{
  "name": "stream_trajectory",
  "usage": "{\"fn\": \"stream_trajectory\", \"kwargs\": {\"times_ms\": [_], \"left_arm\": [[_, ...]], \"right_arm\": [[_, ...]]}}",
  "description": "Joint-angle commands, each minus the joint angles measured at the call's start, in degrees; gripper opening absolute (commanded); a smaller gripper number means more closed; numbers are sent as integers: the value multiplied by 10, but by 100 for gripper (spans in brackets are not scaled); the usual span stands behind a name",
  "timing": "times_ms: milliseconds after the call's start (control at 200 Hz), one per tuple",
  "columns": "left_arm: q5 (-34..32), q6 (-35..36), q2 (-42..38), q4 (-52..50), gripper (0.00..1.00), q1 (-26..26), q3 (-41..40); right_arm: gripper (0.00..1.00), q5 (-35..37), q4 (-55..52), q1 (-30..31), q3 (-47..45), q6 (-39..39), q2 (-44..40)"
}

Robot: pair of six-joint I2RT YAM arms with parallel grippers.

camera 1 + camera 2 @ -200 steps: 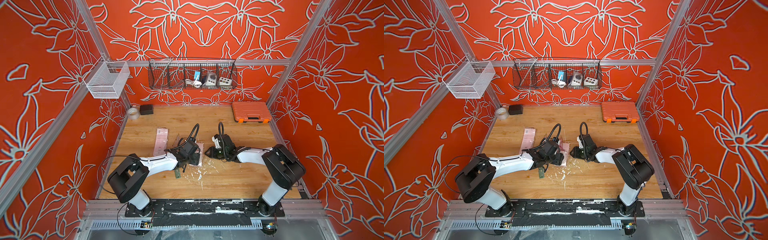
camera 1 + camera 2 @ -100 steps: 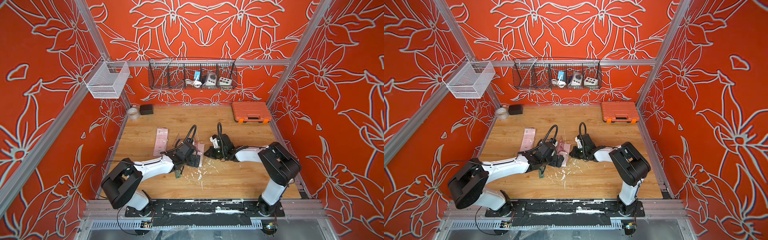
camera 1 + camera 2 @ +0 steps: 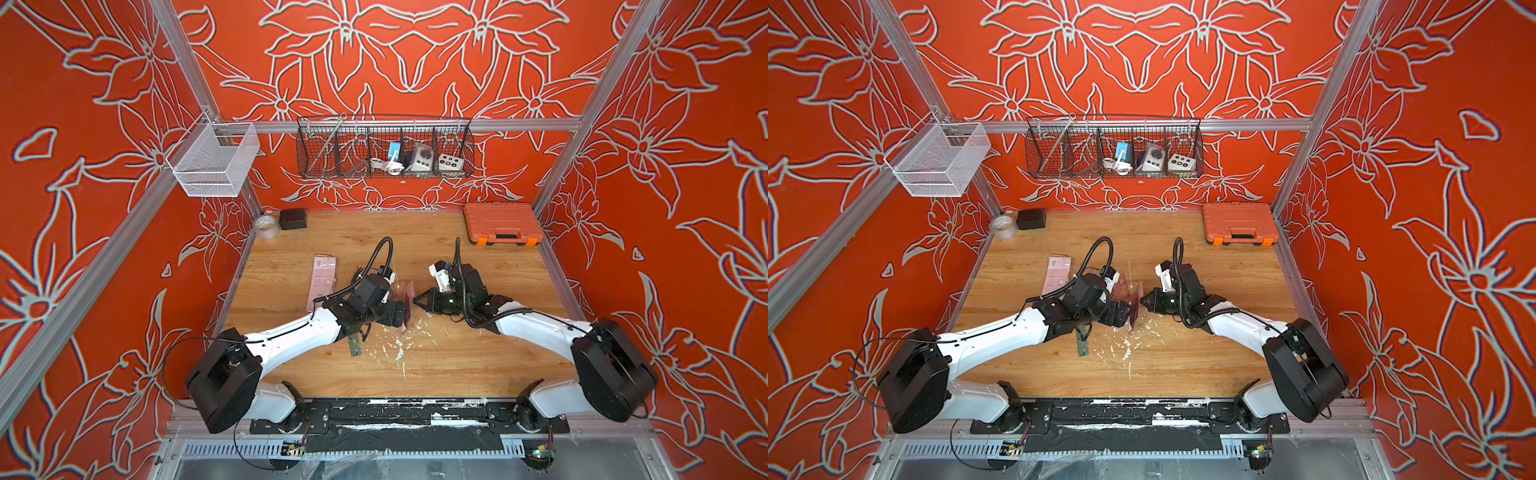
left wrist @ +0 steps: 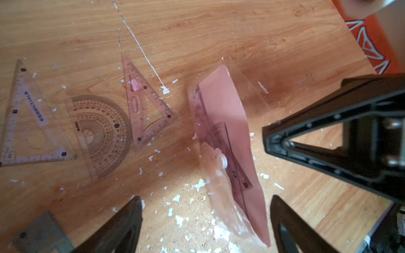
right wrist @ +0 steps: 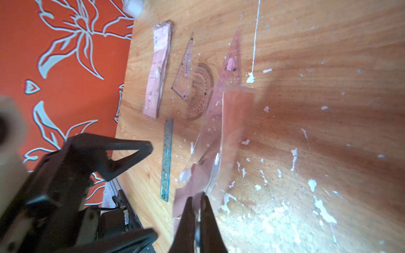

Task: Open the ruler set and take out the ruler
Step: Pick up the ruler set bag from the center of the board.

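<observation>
The ruler set is a clear pouch (image 4: 221,109) with a pink card inside, standing on edge at mid-table in both top views (image 3: 406,309) (image 3: 1135,307). A dark pink ruler piece (image 4: 230,157) shows inside it. My right gripper (image 5: 197,197) is shut on the pouch's edge (image 5: 234,122). My left gripper (image 4: 206,201) is open, its fingers either side of the pouch's near end without touching it. A grey-green straight ruler (image 5: 167,160) lies flat on the wood by the left arm (image 3: 354,345).
Two set squares (image 4: 28,122) (image 4: 146,105) and a protractor (image 4: 103,133) lie loose on the table. A second pink package (image 3: 323,276) lies left of them. An orange case (image 3: 503,222), a tape roll (image 3: 267,226) and a black box (image 3: 293,219) sit at the back. White flakes litter the wood.
My right gripper has shut on the pouch's edge. The left gripper has opened wider, and the left arm has swung forward and lower.
</observation>
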Motion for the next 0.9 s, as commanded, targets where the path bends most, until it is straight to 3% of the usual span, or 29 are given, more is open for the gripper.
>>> {"fn": "stream_trajectory", "kwargs": {"times_ms": [0,290,616,896], "left_arm": [[11,6,22,-25,84,3,15],[36,1,57,-18,79,3,37],[74,-47,23,5,72,0,21],[32,-33,93,-15,73,-29,66]], "right_arm": [[0,26,-31,2,-3,-10,-33],[0,39,-31,3,-18,-14,-54],[0,85,-34,6,-37,4,-69],[0,93,-31,8,-42,11,-77]]}}
